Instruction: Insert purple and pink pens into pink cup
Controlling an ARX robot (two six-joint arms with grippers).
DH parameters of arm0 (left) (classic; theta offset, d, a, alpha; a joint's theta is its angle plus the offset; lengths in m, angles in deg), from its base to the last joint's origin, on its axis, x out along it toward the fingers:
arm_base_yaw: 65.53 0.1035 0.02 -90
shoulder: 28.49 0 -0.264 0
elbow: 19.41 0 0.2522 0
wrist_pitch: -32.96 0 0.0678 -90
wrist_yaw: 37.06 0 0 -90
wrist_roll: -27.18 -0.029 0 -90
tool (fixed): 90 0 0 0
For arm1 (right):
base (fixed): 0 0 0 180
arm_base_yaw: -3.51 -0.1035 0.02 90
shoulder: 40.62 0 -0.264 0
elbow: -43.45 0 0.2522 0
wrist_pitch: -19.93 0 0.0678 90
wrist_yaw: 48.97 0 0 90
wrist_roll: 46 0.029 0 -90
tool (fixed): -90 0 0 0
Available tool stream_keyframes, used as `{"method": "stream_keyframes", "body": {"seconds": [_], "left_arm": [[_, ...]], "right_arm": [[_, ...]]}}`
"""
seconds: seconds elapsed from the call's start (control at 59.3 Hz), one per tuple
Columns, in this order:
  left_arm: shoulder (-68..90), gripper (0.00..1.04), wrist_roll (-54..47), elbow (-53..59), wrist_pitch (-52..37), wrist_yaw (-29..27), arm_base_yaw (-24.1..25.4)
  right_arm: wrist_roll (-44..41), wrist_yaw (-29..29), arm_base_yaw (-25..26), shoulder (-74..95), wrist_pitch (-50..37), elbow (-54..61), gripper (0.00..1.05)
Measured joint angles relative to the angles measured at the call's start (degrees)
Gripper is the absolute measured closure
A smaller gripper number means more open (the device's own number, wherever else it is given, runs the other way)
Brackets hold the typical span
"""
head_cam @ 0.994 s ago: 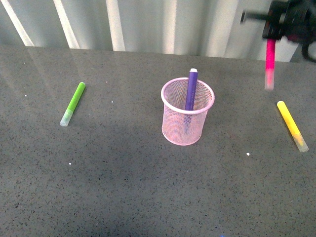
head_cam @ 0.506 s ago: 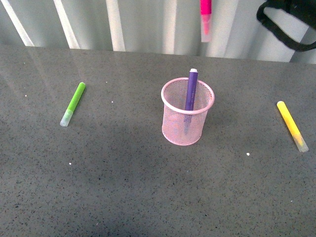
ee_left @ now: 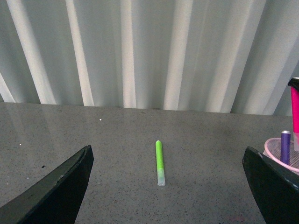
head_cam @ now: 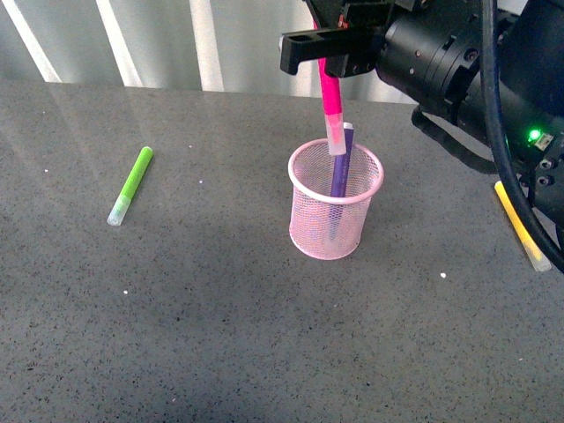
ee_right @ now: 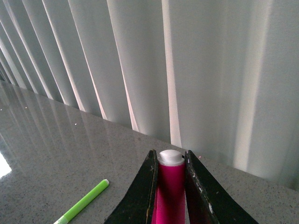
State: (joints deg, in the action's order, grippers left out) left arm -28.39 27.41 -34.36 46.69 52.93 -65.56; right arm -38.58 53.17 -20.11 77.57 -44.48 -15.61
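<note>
The pink cup [head_cam: 336, 211] stands mid-table with the purple pen [head_cam: 341, 163] leaning upright inside it. My right gripper [head_cam: 330, 55] is shut on the pink pen [head_cam: 332, 101], holding it nearly upright over the cup, its clear cap at the rim beside the purple pen. In the right wrist view the pink pen [ee_right: 171, 186] sits clamped between the black fingers [ee_right: 198, 191], its white end showing. My left gripper [ee_left: 166, 186] is open and empty; its view shows the cup's rim [ee_left: 275, 150], the purple pen [ee_left: 285, 147] and the pink pen [ee_left: 295, 109] at the edge.
A lime-green marker [head_cam: 130, 185] lies on the grey table to the cup's left; it also shows in the left wrist view [ee_left: 160, 163] and the right wrist view [ee_right: 81, 203]. A yellow marker [head_cam: 522, 229] lies at the right, partly behind my right arm. White pleated curtain behind.
My right arm has swung in from the upper right to the left. The pink pen has moved across until its cap reaches the cup's rim.
</note>
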Motion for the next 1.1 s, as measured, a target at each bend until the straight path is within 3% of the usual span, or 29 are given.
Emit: {"method": "stream_keyframes", "body": {"seconds": [0.64,1.096], "left_arm": [[0.0,0.07,0.0,0.0,0.0,0.0,0.0],[0.0,0.07,0.0,0.0,0.0,-0.02,0.0]], "right_arm": [[2.47,1.11,1.46,5.2,-1.01,0.09,0.93],[3.39,0.87,3.85,1.33,1.42,0.09,0.12]]}}
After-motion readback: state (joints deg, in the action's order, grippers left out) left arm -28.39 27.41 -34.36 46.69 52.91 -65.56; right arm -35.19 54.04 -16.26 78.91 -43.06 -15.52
